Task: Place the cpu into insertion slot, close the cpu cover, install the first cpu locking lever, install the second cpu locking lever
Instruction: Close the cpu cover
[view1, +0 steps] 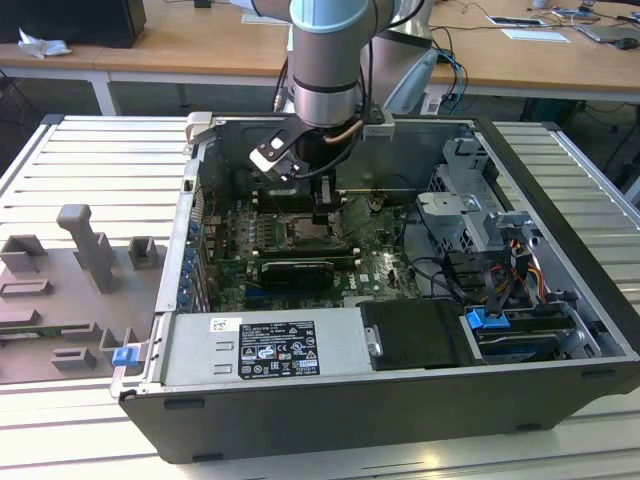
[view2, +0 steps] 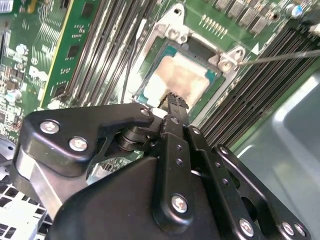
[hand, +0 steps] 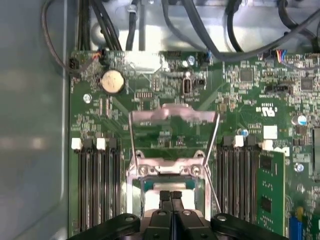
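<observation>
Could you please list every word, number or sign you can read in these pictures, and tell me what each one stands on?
None of the print can be read with certainty.
The black label on the power supply housing: rows of print and symbols, unreadable.
The small sticker at its upper left corner: unreadable.
The motherboard in the first wrist view: white printed marks, unreadable.

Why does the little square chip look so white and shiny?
In the second wrist view, light glares off the cpu, washing its top pale; in the first wrist view the open cpu cover gleams whitish too.
</observation>
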